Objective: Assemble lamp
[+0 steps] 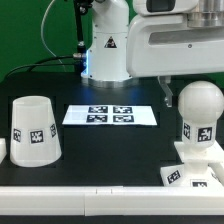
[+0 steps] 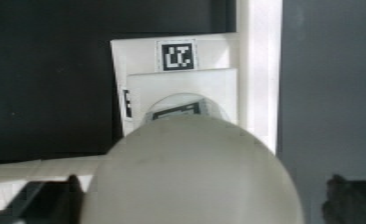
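The lamp's bulb [image 1: 198, 108] stands upright with its stem on the square base [image 1: 193, 172], near the bench [image 1: 110, 160] corner that lies by the near edge on the exterior view's right. The shade [image 1: 35, 130] sits apart by the near edge on the exterior view's left, and the marker board [image 1: 110, 115] lies mid-bench between them. In the wrist view the pincer [image 2: 198, 200] hangs over the bulb with its dark fingers [image 2: 47, 200] apart, one on each side of the round head, with a gap showing only at the right side, so it grips nothing. Whether the stem is fully seated in the base's socket [image 2: 183, 105] cannot be told. The main risk is probably the grasp itself. The head is smooth and curved, so if the fingers close above or below its widest part they may squeeze it out of the grip. If one finger touches first, it may tip the bulb over. The base looks light and unfixed, so any turning or pressing on the bulb may drag or spin it rather than tighten the joint. With the base close to the bench's edge strip [image 2: 260, 80], a sideways shove may ride it up onto the strip or push it over the edge.
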`<state>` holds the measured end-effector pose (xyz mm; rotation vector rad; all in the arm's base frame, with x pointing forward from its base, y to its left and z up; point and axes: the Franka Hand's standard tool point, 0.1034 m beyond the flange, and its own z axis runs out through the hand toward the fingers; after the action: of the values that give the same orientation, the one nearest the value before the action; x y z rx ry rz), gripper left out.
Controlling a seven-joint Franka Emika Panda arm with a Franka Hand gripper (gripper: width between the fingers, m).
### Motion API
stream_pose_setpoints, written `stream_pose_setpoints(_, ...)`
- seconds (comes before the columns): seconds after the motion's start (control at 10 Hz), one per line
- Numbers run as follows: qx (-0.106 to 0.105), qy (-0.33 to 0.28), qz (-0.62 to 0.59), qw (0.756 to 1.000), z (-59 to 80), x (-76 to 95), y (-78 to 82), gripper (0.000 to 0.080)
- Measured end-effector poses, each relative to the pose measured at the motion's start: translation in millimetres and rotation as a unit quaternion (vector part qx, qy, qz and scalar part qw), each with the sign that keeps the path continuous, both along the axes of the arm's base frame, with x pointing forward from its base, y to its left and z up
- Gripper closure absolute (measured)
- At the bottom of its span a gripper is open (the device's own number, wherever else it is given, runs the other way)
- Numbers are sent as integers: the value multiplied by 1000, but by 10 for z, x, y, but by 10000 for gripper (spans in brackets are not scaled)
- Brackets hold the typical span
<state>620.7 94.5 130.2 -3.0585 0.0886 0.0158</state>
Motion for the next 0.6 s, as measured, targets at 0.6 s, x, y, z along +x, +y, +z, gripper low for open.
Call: stream_pose_setpoints(0.6,1,15,-211,977,-4,-1,27,229)
